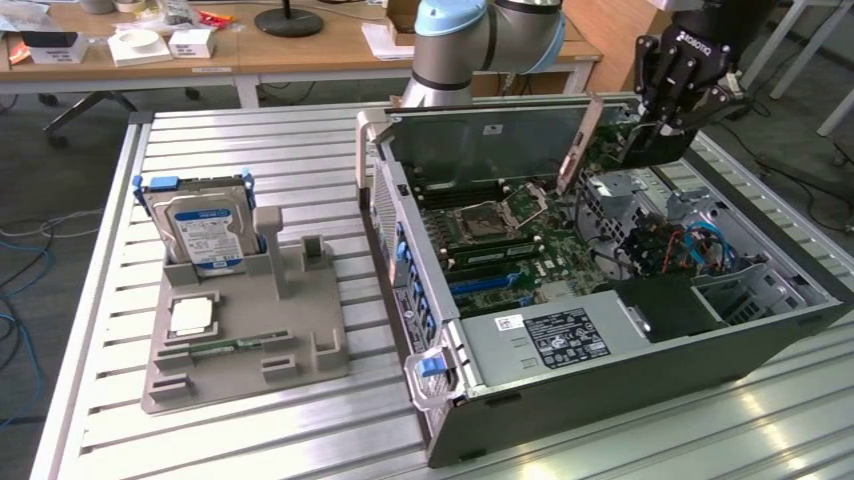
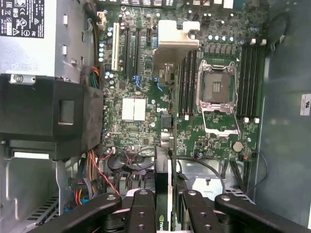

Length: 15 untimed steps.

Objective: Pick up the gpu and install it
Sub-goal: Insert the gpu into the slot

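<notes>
Tray (image 1: 320,350) is seen at the exterior view's left, w/ a hard drive (image 1: 200,232) stood upright in it and a memory stick (image 1: 220,347) laid flat nearer the front. Toward the middle, the open computer case (image 1: 601,370) is laid on its side, motherboard (image 1: 514,225) exposed. At the exterior view's right the gripper (image 1: 667,118) is hung over the far end of the case, and the gpu (image 1: 650,150) is held under it, on edge, above the board and apparently not yet seated in anything. In the wrist view the fingers (image 2: 142,208) are shown clamped on the gpu (image 2: 163,187) from both sides, so it is seen as a thin strip, w/ the long slots (image 2: 129,48) and the empty processor socket (image 2: 216,90) spread beyond it. Whether its edge is lined up w/ a slot can't be told. Handling, as judged: the gpu is prob. light and stiff, but thin and fragile, w/ bare parts on its faces and contacts along one edge. It is best gripped by the flat faces near the edge opposite the contacts, approx. mid-length, as appears done here. Smooth board faces may be slippery under hard pads, so tilt or slip in the grip is a risk if it is pushed off-axis.
</notes>
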Available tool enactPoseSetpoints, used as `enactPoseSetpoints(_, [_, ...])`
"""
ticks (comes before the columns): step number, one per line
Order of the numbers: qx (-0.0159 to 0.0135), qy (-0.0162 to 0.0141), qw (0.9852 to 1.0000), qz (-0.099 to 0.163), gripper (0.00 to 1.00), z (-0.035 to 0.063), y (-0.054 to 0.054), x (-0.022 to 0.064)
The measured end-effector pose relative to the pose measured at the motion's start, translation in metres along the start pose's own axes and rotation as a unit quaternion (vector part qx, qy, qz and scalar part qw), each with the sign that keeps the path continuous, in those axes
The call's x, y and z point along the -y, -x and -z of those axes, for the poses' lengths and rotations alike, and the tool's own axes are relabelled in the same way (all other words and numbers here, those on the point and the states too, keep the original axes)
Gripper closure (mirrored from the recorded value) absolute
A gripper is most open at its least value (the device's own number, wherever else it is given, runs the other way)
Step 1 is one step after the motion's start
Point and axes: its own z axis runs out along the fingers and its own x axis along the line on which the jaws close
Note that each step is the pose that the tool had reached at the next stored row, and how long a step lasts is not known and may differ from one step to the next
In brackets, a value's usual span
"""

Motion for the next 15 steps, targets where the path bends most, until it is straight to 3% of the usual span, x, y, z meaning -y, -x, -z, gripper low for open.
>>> enactPoseSetpoints(6, [0.0, 0.0, 1.0, 0.0, 0.74, -0.0001, 0.0, -0.0014])
enactPoseSetpoints(15, [0.0, 0.0, 1.0, 0.0, 0.74, -0.0015, 0.002, -0.0243])
